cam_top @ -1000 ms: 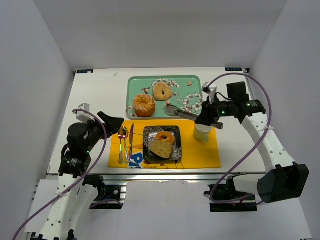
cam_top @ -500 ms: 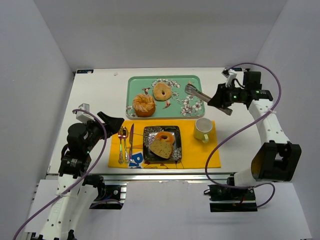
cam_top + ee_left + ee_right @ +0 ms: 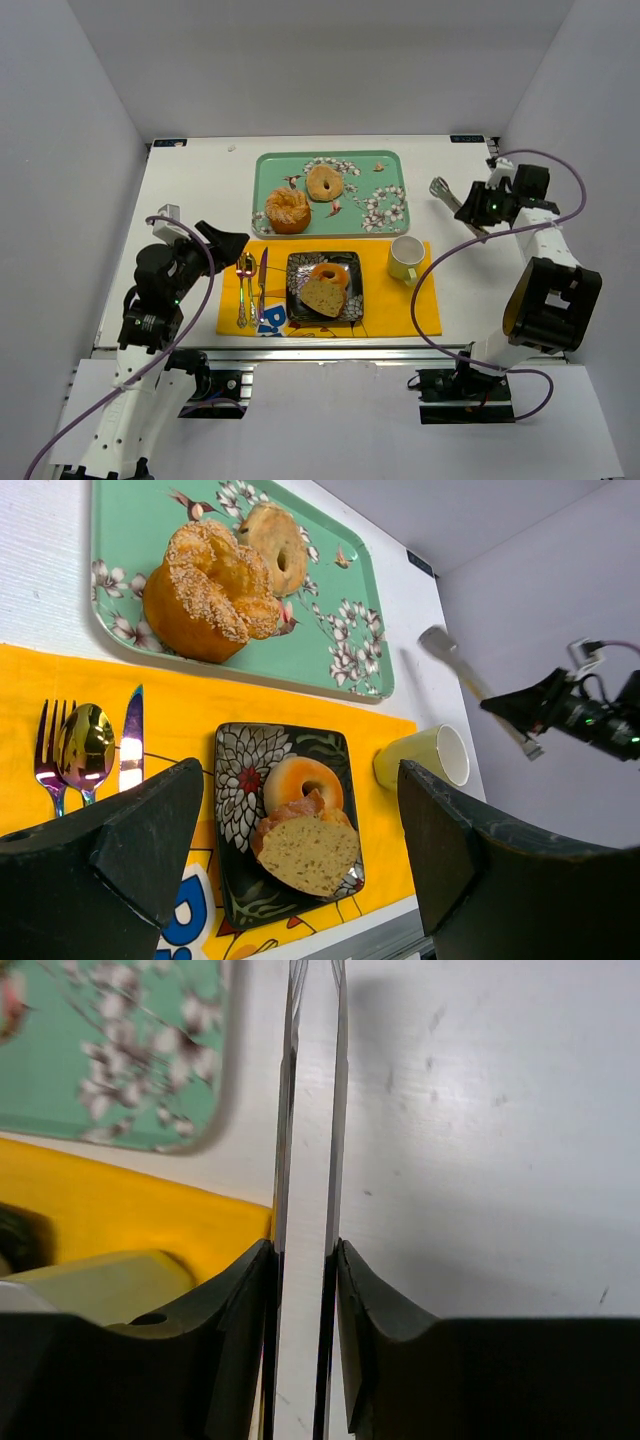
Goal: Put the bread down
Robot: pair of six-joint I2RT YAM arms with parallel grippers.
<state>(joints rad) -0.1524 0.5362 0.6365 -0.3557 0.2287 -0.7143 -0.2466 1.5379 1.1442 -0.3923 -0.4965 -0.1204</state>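
Note:
The bread lies on a black flowered plate (image 3: 296,308) on the yellow placemat: a glossy orange ring (image 3: 329,272) (image 3: 300,780) and a tan wedge slice (image 3: 322,297) (image 3: 308,853) leaning against it. My right gripper (image 3: 478,207) (image 3: 305,1250) is off at the table's right side, shut on a pair of metal tongs (image 3: 445,195) (image 3: 337,1110) whose tips point left, well away from the plate. My left gripper (image 3: 225,243) (image 3: 298,810) hovers open left of the placemat, holding nothing.
A green flowered tray (image 3: 385,165) at the back holds a ridged golden bun (image 3: 287,210) and a pale bagel (image 3: 325,183). A yellow-green mug (image 3: 405,258) stands on the placemat (image 3: 400,310) right of the plate. A fork, spoon and knife (image 3: 250,285) lie to its left.
My right arm swung from above the mug and tray out to the right, carrying the tongs with it. The bread, plate and left arm stayed put.

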